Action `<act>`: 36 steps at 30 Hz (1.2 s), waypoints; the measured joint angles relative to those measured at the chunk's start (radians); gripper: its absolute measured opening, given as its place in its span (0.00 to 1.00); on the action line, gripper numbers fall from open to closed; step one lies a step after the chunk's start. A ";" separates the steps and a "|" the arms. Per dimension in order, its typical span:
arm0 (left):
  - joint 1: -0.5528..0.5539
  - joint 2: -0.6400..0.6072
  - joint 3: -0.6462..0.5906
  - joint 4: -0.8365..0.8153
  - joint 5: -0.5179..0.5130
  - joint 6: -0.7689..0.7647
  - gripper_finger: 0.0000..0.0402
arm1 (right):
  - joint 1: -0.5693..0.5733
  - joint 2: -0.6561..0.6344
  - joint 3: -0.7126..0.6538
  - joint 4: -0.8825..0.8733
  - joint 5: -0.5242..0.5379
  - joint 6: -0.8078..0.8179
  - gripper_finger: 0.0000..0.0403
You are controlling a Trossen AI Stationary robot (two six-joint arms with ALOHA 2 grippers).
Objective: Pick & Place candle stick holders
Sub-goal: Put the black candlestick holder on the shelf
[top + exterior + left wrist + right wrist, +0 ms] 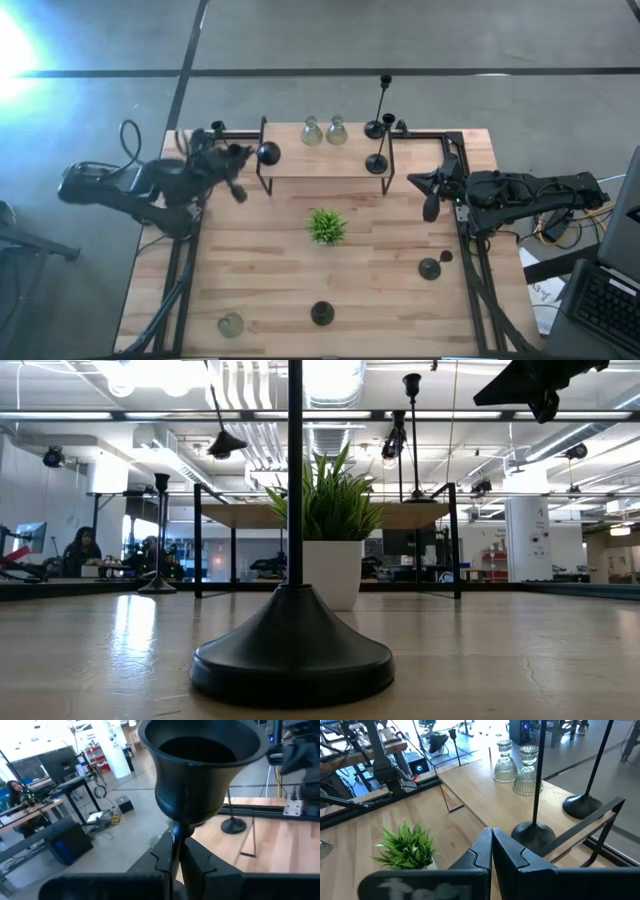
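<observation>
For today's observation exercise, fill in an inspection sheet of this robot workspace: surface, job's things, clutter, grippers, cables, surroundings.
Surface: wooden table with a raised shelf.
Job's things: two glass holders and two black holders on the shelf; three more holders near the front edge.
Clutter: green plant.
Grippers: left gripper shut on a black holder's stem; right gripper shut, empty.
Cables: bundle beside the right arm.
Surroundings: office, a seated person.

The left gripper (pixel 238 170) is holding a black candle stick holder (pixel 266 153) near the left end of the raised wooden shelf (pixel 320 160) at the table's (pixel 260 280) far edge. Two glass holders (pixel 323 131) and two black holders (pixel 378 140) are standing on the shelf. The green plant (pixel 326 226) is sitting at the table's centre. The right gripper (pixel 430 192), fingers together, is waiting by the right edge.
</observation>
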 joint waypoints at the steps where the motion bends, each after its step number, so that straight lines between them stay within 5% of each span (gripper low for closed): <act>1: 0.055 0.014 0.014 0.001 0.052 0.001 0.04 | 0.000 0.000 0.000 -0.006 0.000 0.000 0.02; 9: 0.510 0.143 0.089 0.000 0.486 -0.057 0.04 | 0.000 -0.001 0.000 -0.043 -0.006 0.003 0.02; 16: 0.795 0.271 0.152 0.019 0.754 -0.138 0.04 | 0.000 0.000 -0.001 -0.061 -0.009 0.004 0.02; 36: 0.937 0.414 0.171 0.018 0.774 -0.188 0.04 | 0.000 0.000 -0.001 -0.071 -0.009 0.004 0.02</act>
